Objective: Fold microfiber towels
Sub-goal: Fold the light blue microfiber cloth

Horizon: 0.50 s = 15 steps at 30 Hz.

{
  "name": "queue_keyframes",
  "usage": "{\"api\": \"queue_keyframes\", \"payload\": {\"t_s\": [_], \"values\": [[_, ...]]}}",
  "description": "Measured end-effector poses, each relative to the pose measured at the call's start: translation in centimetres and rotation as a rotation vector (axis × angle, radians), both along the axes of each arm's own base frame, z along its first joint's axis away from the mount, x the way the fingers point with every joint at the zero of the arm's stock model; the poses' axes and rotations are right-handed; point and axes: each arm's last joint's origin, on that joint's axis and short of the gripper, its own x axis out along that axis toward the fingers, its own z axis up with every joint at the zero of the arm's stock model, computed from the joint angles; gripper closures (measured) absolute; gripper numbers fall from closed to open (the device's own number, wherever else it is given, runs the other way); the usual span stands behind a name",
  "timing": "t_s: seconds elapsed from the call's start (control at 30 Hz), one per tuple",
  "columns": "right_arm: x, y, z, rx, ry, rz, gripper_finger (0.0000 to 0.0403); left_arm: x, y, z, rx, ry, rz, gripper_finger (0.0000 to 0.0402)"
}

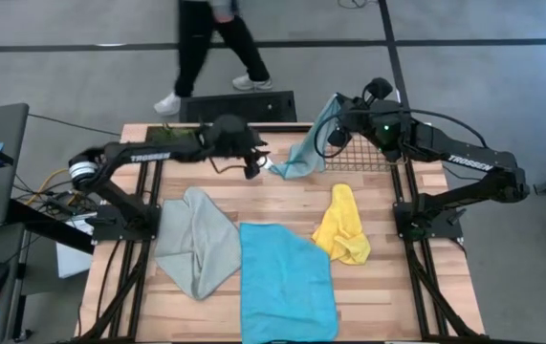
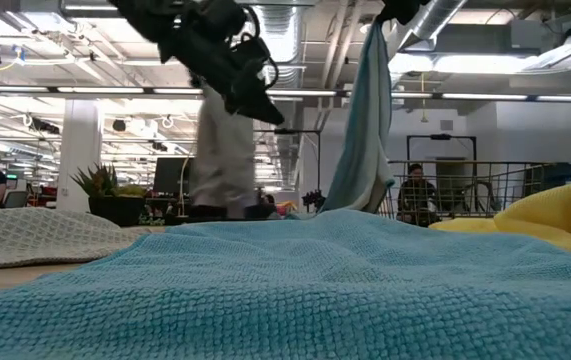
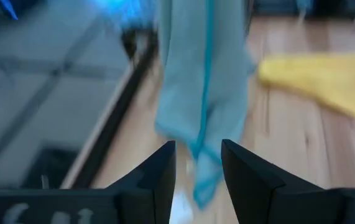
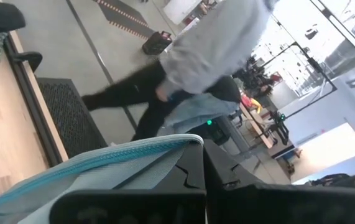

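A: What's lying around on the wooden bench (image 1: 282, 196)?

B: The grey-green microfiber towel (image 1: 196, 239) is lying rumpled on the left part, the brighter cyan-blue microfiber towel (image 1: 287, 282) is lying flat in the middle toward the near edge, touching it. The smaller bright yellow microfiber towel (image 1: 342, 226) is sitting crumpled just right of the cyan one. A wire mesh basket (image 1: 368, 153) is sitting at the far right corner, under the right arm. A person in a grey top and dark trousers (image 1: 210, 48) is walking on the floor just past the far edge.

A: Anything in the way?

B: In the low view the cyan-blue towel is filling the foreground, so the bench surface is mostly hidden.

A: The pale blue one?

B: The pale blue microfiber towel with the cyan hem (image 1: 306, 148) is hanging off the right gripper (image 1: 335, 103), raised over the far edge; its fingers are clamping the towel's top edge. The lower corner is dangling down near the bench.

A: Left side?

B: The left gripper (image 1: 253, 167) is hovering beside that lower corner, its fingers (image 3: 161, 174) standing apart, gripping nothing. In the left wrist view the towel's tip is hanging right in line with the gap, a bit beyond the fingertips; contact I cannot tell.
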Motion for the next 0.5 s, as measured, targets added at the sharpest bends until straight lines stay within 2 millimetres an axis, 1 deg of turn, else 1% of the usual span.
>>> {"api": "queue_keyframes", "payload": {"t_s": [0.07,0.17,0.37,0.5], "values": [[0.0,0.0,0.1,-0.002,-0.006,0.0,0.04,0.1,-0.4,-0.7,0.042,-0.067,0.016,0.0281],[0.0,0.0,0.1,0.003,-0.013,-0.001,0.04,0.5,-0.6,-1.8,0.061,-0.107,0.031,0.0281],[0.1,0.0,0.2,0.0,-0.03,0.002,0.04,1.5,-1.1,-3.8,0.061,-0.042,-0.01,0.0281],[0.2,0.0,0.3,0.002,-0.051,0.033,0.04,2.5,-1.2,-5.6,0.078,-0.018,-0.033,0.0281]]}}
